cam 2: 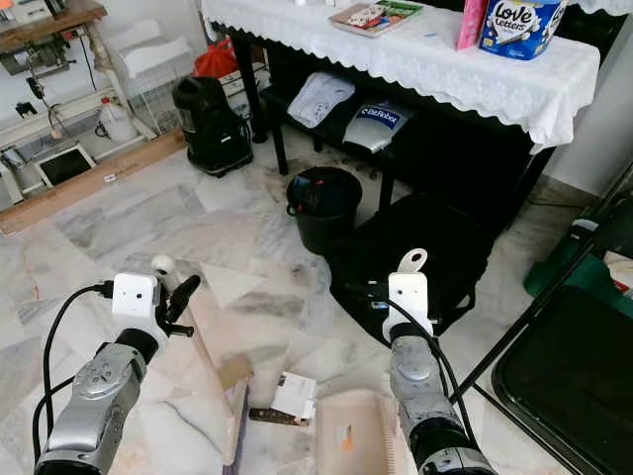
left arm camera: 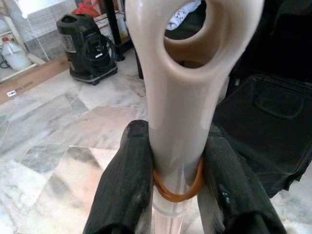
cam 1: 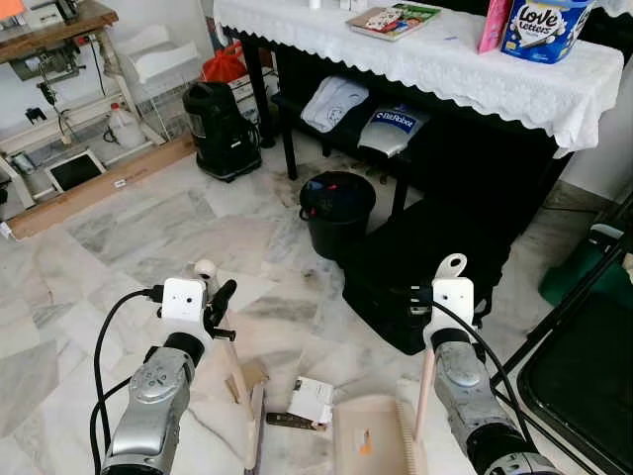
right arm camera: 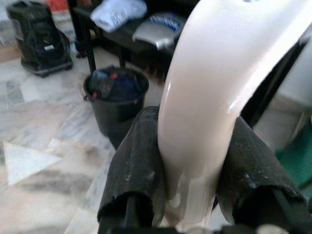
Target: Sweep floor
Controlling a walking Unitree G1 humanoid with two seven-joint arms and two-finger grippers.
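The left claw (left arm camera: 178, 185) is clenched on the beige plastic brush handle (left arm camera: 183, 97), bristles down by the white paper scrap (cam 1: 311, 400) on the marble floor (cam 1: 148, 228); the right claw (right arm camera: 190, 180) grips the beige plastic dustpan (cam 1: 368, 435), mouth seemingly set to catch it.

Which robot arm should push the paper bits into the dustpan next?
Left, probably. The left gripper holds the broom handle, its head beside the litter; the right gripper holds the dustpan.
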